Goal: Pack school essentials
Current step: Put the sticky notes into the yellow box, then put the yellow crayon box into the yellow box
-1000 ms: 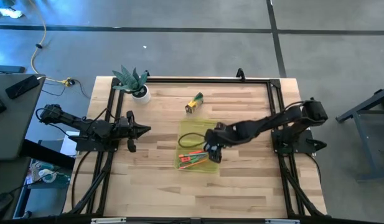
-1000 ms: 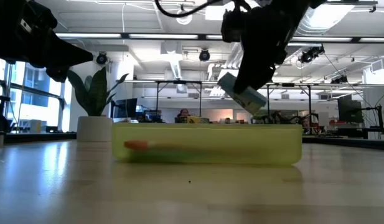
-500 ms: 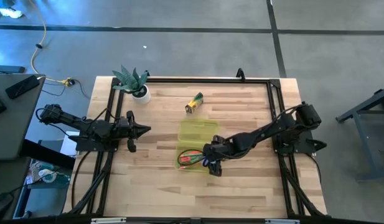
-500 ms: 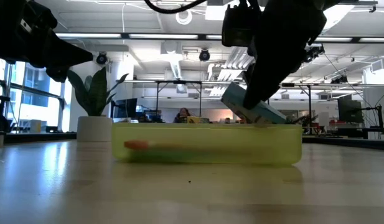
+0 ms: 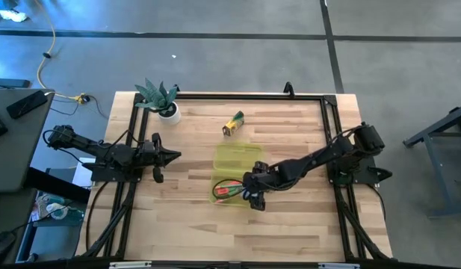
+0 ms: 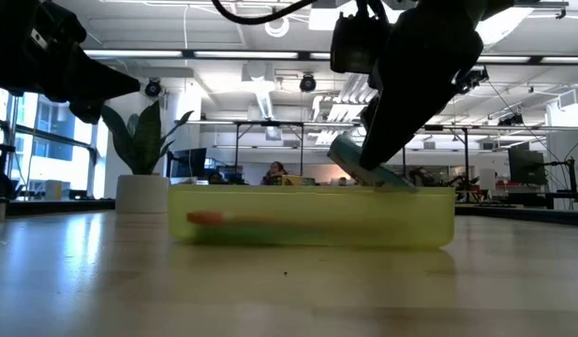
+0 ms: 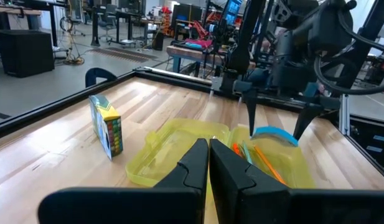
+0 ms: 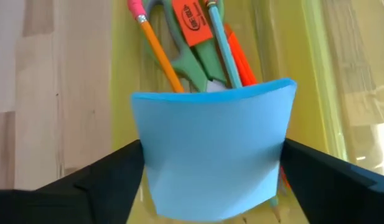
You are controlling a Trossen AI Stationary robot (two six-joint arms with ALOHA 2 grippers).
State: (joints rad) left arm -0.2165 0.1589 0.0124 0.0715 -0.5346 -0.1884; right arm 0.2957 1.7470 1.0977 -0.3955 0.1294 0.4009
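Notepad (image 8: 211, 149), clamped bowed in right end effector (image 5: 252, 196), has sunk into case (image 5: 237, 158).

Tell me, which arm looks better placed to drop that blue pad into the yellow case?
The right one. Its gripper already holds the blue pad over the open case. The left gripper waits, shut, near the table's left edge.

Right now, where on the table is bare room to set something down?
Bare wood lies between the left gripper and the yellow case, and all along the near edge. It is crowded at the case, where the right gripper holds the blue notepad over the pencils.
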